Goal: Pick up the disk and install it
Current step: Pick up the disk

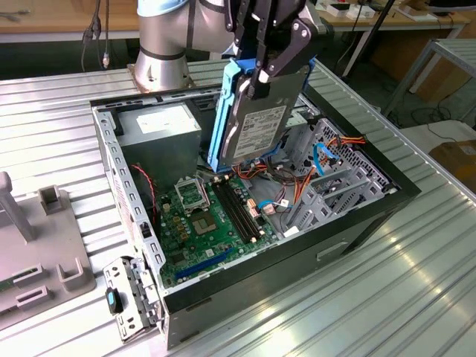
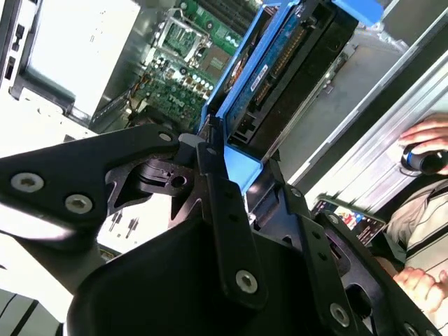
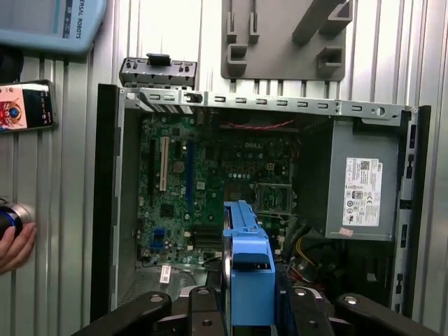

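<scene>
Gripper (image 1: 258,78) hangs over the open case (image 1: 297,260), fingers (image 1: 259,59) clamped across the disk (image 1: 256,126) near its top edge. The disk is in the air, on edge and tilted, with its blue rail toward the exterior view's left. Its low end is well above the RAM slots (image 1: 239,208) and board (image 1: 190,223), and there is a clear gap. Both wrist views show the blue rail pinched between the 2 fingers, e.g. (image 3: 248,280).

Risks, as I judge them:
- The grip is high and narrow and the disk hangs long below it, so a knock could swing it or slip it out onto the board.
- Loose wires (image 1: 294,190) and a blue cable (image 1: 321,158) lie beside the drive cage (image 1: 338,186). They could snag the rail or get pinched under it.
- The tilt vs the cage looks off, so the rail may jam or scrape the RAM slots.
- A person's hand (image 3: 12,245) is near the case wall, which is a pinch hazard.
</scene>
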`<state>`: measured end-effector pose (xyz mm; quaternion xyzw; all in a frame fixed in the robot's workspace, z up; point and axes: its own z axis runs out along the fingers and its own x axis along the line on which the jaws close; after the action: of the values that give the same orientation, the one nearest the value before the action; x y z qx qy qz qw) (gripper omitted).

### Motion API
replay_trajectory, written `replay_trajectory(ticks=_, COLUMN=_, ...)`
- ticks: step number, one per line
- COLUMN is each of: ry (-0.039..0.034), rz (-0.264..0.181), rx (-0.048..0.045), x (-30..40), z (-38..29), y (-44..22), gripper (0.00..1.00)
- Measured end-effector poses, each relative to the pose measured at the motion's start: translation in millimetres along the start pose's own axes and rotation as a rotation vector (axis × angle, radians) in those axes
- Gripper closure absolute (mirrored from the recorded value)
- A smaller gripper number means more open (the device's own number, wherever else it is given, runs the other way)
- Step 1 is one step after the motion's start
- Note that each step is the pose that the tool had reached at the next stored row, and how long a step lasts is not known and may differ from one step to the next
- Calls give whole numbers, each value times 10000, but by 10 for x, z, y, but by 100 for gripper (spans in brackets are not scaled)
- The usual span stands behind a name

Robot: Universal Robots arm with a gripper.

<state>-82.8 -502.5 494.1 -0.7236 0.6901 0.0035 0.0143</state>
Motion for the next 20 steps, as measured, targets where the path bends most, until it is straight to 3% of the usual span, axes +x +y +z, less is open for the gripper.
replay_trajectory(ticks=2, ry=0, rz=1, rx=0, x=4, z=1, y=-78, gripper=63)
replay_trajectory(ticks=6, ry=0, rz=1, rx=0, x=20, z=6, y=-416, gripper=63)
replay_trajectory(ticks=7, ry=0, rz=0, rx=0, x=26, z=8, y=-552, gripper=63)
replay_trajectory(ticks=8, ry=0, rz=0, rx=0, x=30, z=10, y=-630, gripper=63)
replay_trajectory(ticks=10, ry=1, rz=0, rx=0, x=33, z=10, y=-697, gripper=63)
replay_trajectory(ticks=14, ry=1, rz=1, rx=0, x=43, z=14, y=-921, gripper=63)
replay_trajectory(ticks=16, ry=1, rz=0, rx=0, x=45, z=15, y=-971, gripper=63)
replay_trajectory(ticks=20, ry=1, rz=0, rx=0, x=56, z=18, y=-1175, gripper=63)
